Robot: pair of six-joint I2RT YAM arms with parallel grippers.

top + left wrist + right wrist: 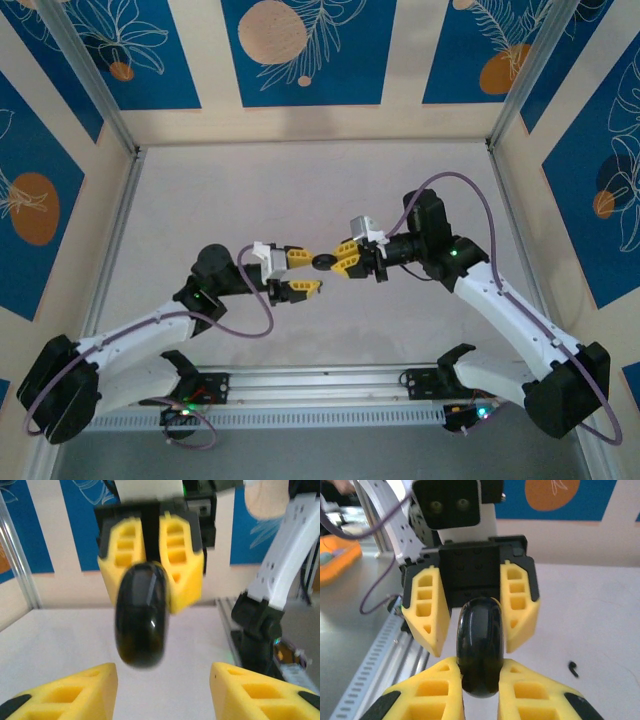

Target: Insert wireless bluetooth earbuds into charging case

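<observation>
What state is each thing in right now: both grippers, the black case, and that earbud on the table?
right gripper: shut on the black case.
left gripper: open, holding nothing.
black case: held in the air between the two grippers, lid looks closed.
black earbud: lying loose on the table, outside the case.

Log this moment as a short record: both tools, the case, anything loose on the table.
left tool: open, fingers spread, facing the black case
right tool: shut on the black case
black case: held in the air above the table, between the two arms
black earbud: lying loose on the table, not in the case
</observation>
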